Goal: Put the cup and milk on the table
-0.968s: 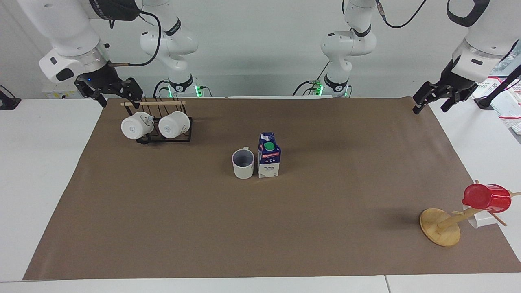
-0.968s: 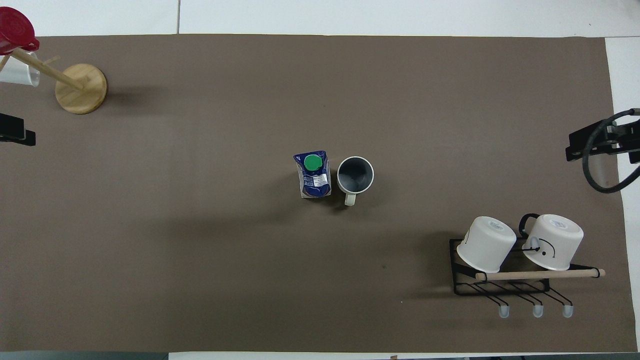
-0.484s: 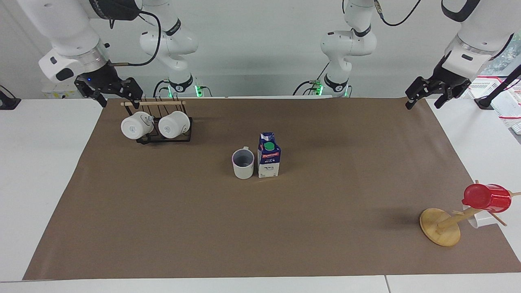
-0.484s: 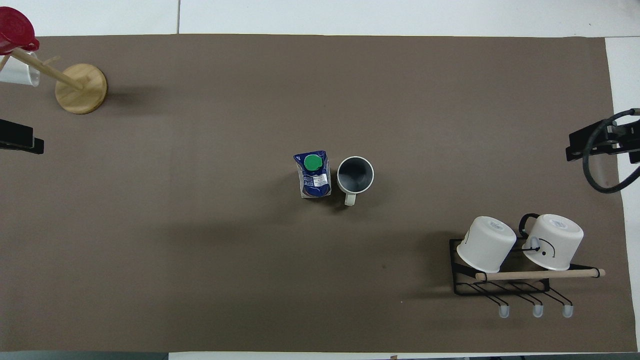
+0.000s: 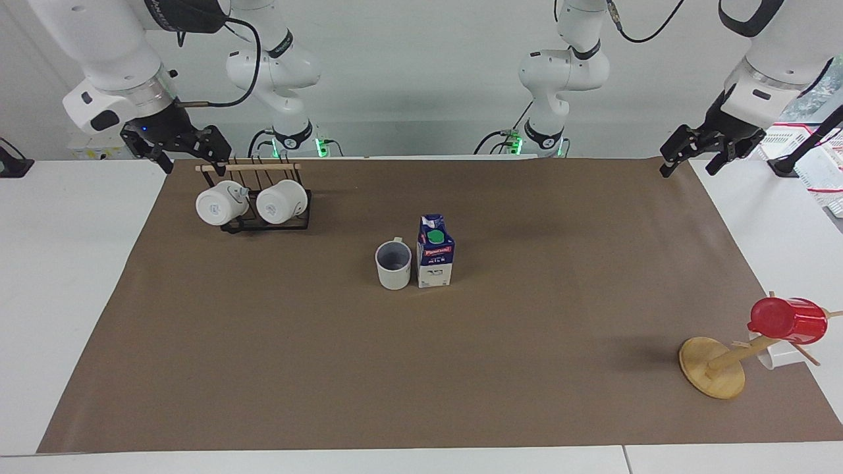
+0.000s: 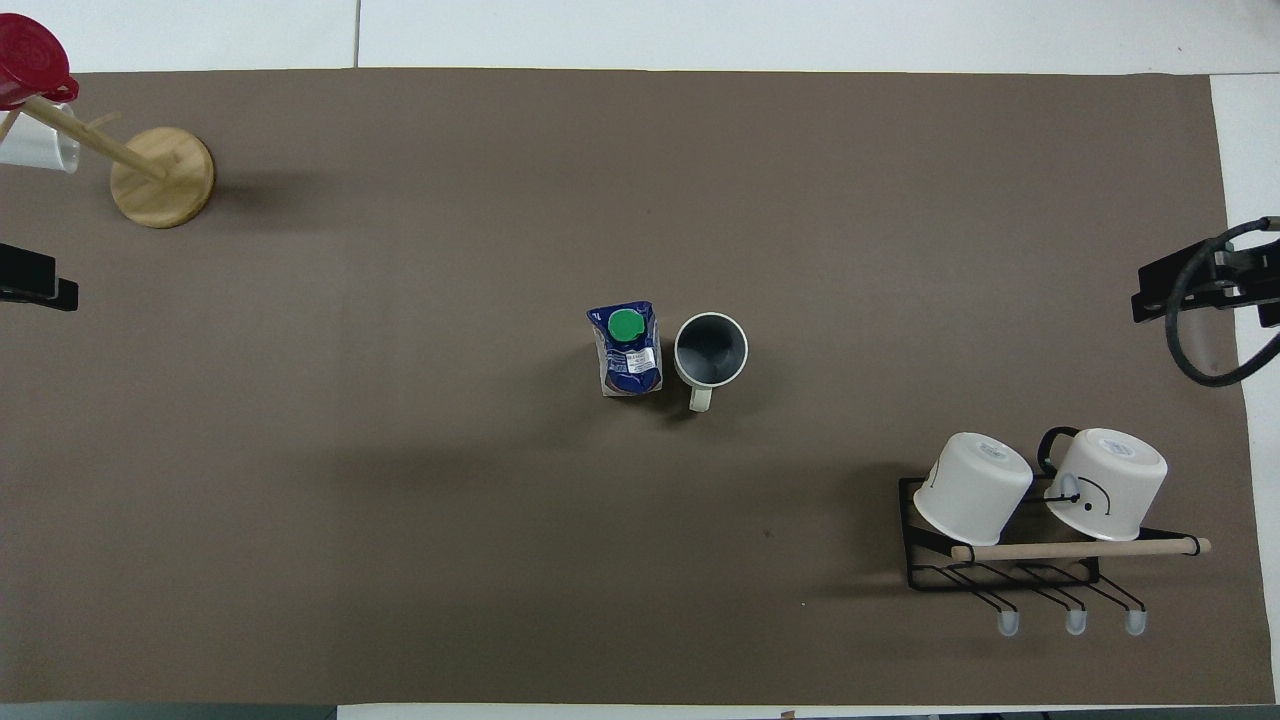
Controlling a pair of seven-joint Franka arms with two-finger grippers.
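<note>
We note the cup (image 5: 394, 264) and the milk (image 5: 435, 251) upright, side by side on the table (image 5: 66, 276), with left gripper (image 5: 689, 160) and right gripper (image 5: 191, 158) raised, jaws apart, holding nothing.

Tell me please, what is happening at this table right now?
Nothing is being handled at this moment. The mug and the milk carton stand upright side by side on the brown sheet in the middle of the table. The left gripper hangs open over the sheet's corner at the left arm's end, holding nothing. The right gripper hangs open beside the rack with two white mugs, also holding nothing.
</note>
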